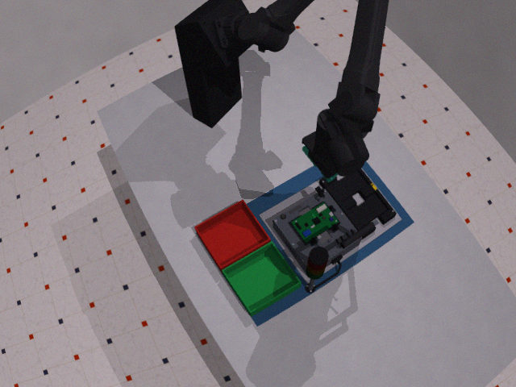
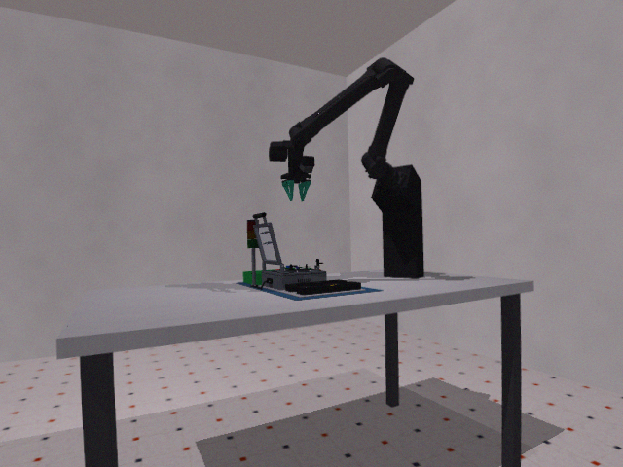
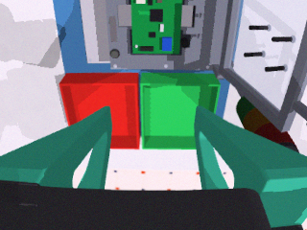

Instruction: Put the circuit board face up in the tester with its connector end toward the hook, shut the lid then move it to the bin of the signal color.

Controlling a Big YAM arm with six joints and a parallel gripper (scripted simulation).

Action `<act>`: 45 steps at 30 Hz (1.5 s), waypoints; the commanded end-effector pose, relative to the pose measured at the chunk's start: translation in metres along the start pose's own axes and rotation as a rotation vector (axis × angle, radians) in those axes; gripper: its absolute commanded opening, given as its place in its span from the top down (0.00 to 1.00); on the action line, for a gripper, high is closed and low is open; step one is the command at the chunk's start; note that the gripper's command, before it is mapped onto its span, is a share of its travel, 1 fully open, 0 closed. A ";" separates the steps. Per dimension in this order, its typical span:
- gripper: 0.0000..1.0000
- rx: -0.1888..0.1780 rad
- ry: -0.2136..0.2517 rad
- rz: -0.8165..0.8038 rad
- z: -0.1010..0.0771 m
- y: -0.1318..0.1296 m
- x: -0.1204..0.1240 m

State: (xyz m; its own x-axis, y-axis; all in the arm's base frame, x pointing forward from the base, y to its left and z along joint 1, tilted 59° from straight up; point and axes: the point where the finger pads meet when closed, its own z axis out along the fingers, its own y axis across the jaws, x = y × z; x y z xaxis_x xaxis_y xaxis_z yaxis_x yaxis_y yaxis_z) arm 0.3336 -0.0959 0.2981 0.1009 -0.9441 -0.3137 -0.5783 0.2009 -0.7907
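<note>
The green circuit board (image 1: 315, 222) (image 3: 156, 15) lies face up on the plate of the grey tester (image 1: 283, 226) (image 2: 297, 275). In the wrist view its white connector end points to the far side. The tester's lid (image 2: 266, 243) (image 3: 269, 38) stands open and upright. My gripper (image 2: 296, 193) (image 3: 153, 116) hangs high above the tester and the tray, with its green fingers half apart and nothing between them. The black tray (image 1: 358, 200) (image 2: 321, 287) lies beside the tester, partly hidden by my arm in the overhead view. The signal tower (image 1: 316, 262) (image 2: 250, 233) stands at the tester's corner; I cannot tell if a light is on.
The red bin (image 1: 230, 233) (image 3: 96, 99) and the green bin (image 1: 260, 276) (image 3: 176, 105) stand side by side on the blue bench mat (image 1: 279, 185), next to the tester. The robot's black base (image 1: 208, 62) (image 2: 399, 226) stands at the table's far side.
</note>
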 end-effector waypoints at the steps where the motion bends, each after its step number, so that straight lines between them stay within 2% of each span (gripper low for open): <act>1: 0.52 0.036 0.021 -0.025 -0.015 -0.021 0.002; 16: 0.52 0.036 0.021 -0.025 -0.015 -0.021 0.002; 23: 0.52 0.025 0.022 0.003 -0.012 -0.026 0.006; 27: 0.52 0.017 0.002 -0.008 -0.007 -0.049 -0.002; 37: 0.52 0.020 0.002 -0.010 -0.009 -0.140 -0.003; 39: 0.52 0.020 0.002 -0.010 -0.009 -0.140 -0.003; 45: 0.52 0.021 0.002 -0.010 -0.009 -0.165 -0.003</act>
State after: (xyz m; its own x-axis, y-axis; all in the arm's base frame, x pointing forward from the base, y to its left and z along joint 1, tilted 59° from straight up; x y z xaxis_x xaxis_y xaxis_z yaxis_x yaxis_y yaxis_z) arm 0.4154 -0.1337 0.4065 0.0898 -0.9454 -0.3133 -0.5777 0.2068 -0.7896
